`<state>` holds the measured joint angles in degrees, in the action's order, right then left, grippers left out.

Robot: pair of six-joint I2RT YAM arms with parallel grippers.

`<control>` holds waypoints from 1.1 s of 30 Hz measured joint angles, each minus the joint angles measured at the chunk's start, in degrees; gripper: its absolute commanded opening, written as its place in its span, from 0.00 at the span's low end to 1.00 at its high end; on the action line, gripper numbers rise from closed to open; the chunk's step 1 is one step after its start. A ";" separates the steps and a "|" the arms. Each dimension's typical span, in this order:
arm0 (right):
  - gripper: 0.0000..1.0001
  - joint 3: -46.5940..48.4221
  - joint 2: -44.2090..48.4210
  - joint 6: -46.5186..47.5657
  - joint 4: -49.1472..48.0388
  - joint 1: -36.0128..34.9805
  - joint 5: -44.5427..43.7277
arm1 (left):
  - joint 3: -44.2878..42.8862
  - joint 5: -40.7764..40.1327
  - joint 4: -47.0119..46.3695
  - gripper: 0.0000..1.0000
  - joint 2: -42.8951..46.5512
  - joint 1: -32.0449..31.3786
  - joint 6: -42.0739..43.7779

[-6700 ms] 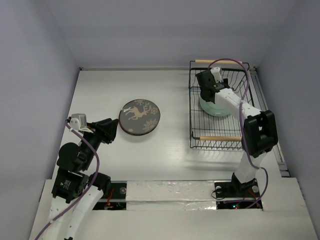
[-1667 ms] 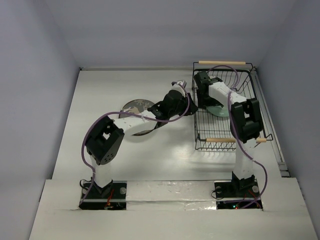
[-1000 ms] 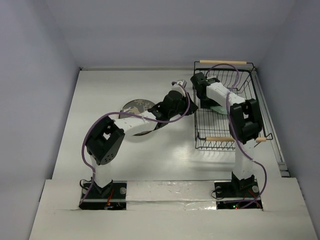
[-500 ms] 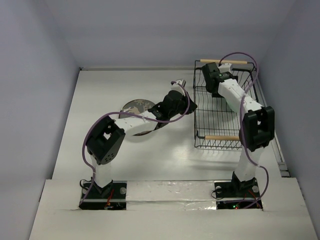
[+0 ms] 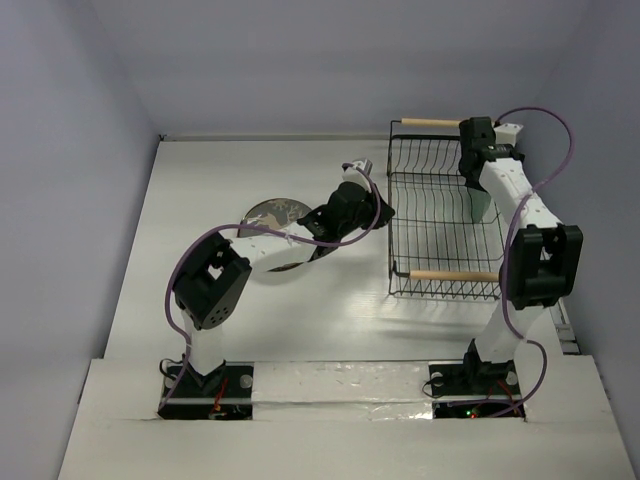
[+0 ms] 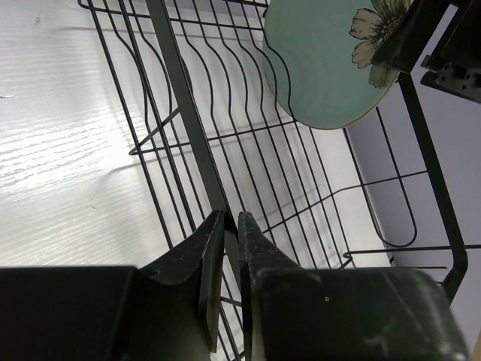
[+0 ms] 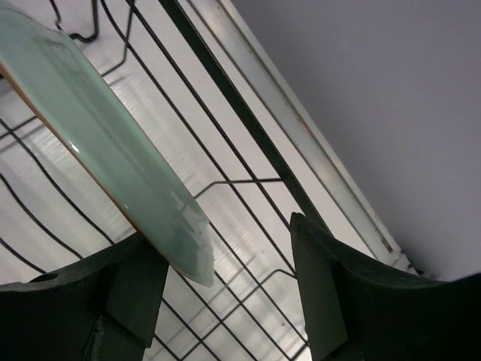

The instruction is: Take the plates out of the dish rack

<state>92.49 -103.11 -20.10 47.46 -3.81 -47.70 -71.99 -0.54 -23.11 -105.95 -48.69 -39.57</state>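
Mint plate: the mint green plate point(image 6: 323, 68) stands tilted on edge inside the dish rack point(image 5: 440, 232), along the rack's right side in the top view. A pale flower with a dark centre is printed near its rim.
Right gripper: the right gripper point(image 7: 225, 252) straddles the plate's rim. The jaws are apart. The rim lies against the finger at lower left of the wrist view, and a wide gap is left to the other finger.
Left gripper: the left gripper point(image 6: 225, 248) is at the rack's left wall. The jaws are almost together, pinched on the thick black rim wire that runs down between them.
Rack: it sits right of centre on the white surface point(image 5: 230, 170), with one wooden handle point(image 5: 432, 122) at the top and another point(image 5: 450, 275) at the bottom.
Brown plate: the brown plate point(image 5: 268, 212) lies flat on the surface, left of the rack and apart from it.
Hard to see: the left arm covers most of the brown plate, so its motif cannot be made out. The frame edge and the right gripper cut off the mint plate in the left wrist view. From above it shows only as a pale sliver beside the right arm.
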 measured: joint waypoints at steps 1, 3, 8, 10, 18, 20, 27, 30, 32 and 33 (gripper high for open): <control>0.68 0.00 0.02 0.15 -0.52 0.57 1.01 | 0.00 -0.13 0.00 0.00 0.00 0.00 0.02; 0.65 -0.02 0.02 0.55 -1.92 1.27 3.13 | 0.00 -0.22 0.00 0.00 0.00 -0.02 0.02; 0.38 -0.02 -0.26 1.75 -4.74 1.60 8.09 | 0.00 -0.39 0.00 0.00 0.00 -0.07 0.07; 0.26 -0.02 -0.83 2.40 -5.66 1.60 9.22 | 0.00 -0.39 0.00 0.00 0.00 -0.07 0.07; 0.00 0.02 -1.44 8.98 -4.24 1.86 7.85 | 0.11 -1.97 -1.40 0.00 -0.04 0.94 0.81; 0.00 0.02 -1.25 9.09 -4.20 1.66 7.89 | 0.17 -1.90 -1.40 0.03 -0.04 1.03 0.94; 0.00 -0.02 1.60 10.23 -1.68 1.77 8.57 | 0.17 -0.85 -1.11 0.12 -0.04 0.90 1.31; 0.00 0.42 5.90 9.77 -1.64 1.62 8.11 | 0.15 -0.13 -0.87 0.15 -0.04 0.44 1.40; 0.00 1.73 9.25 9.81 -1.88 1.36 8.02 | 0.02 0.28 -0.46 0.15 -0.04 0.00 1.40; 0.00 2.60 10.71 9.84 -2.10 1.14 7.85 | -0.17 0.37 -0.11 0.15 -0.07 -0.26 1.40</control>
<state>95.09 -92.40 -10.26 45.36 -2.68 -39.86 -72.16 -0.16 -23.22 -106.02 -48.95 -38.17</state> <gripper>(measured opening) 0.136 0.146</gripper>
